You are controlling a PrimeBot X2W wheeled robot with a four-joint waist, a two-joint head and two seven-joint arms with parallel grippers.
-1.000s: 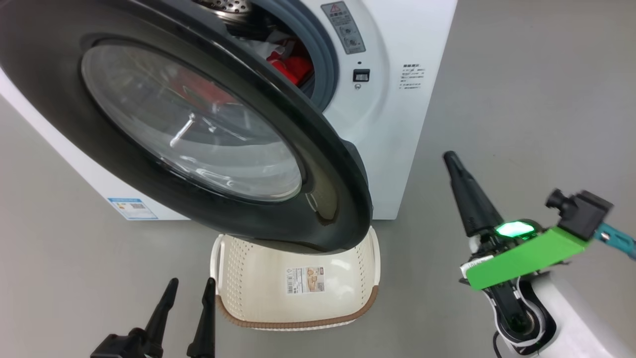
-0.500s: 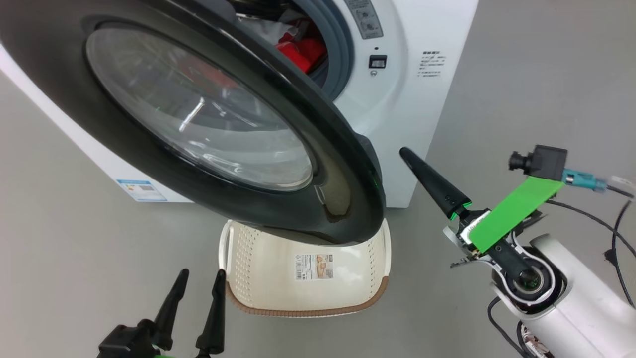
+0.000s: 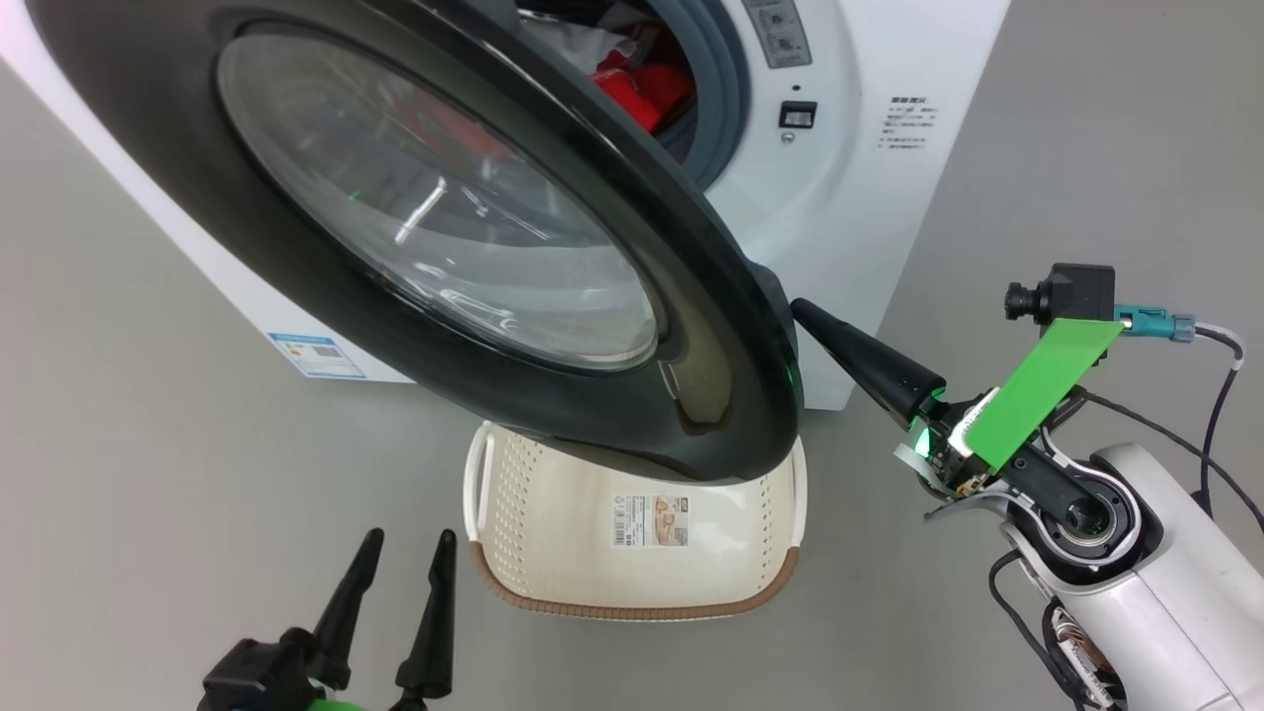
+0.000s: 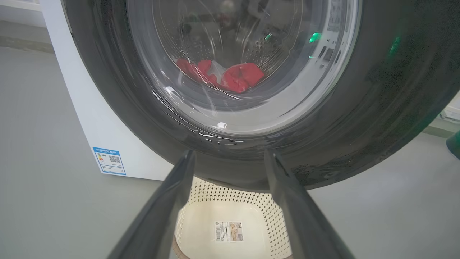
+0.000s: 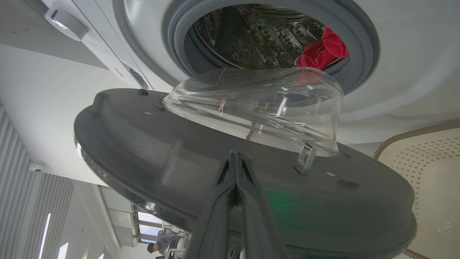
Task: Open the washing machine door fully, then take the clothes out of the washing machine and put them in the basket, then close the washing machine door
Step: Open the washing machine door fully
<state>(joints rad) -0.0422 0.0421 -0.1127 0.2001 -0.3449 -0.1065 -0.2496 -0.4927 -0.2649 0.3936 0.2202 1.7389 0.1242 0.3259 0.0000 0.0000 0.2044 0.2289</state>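
Right gripper (image 3: 802, 309) clenched, tip at washing machine door (image 3: 721, 395) | left gripper (image 3: 408, 539) spread, empty | risk: tip may skid off glossy rim

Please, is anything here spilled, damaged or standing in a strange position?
Nothing is spilled or damaged. One small oddity: the washing machine door is only partly open and, in the head view, overhangs the far side of the basket.

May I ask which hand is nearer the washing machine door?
Right. The right hand sits at the edge of the door; the left hand is apart, beside the basket.
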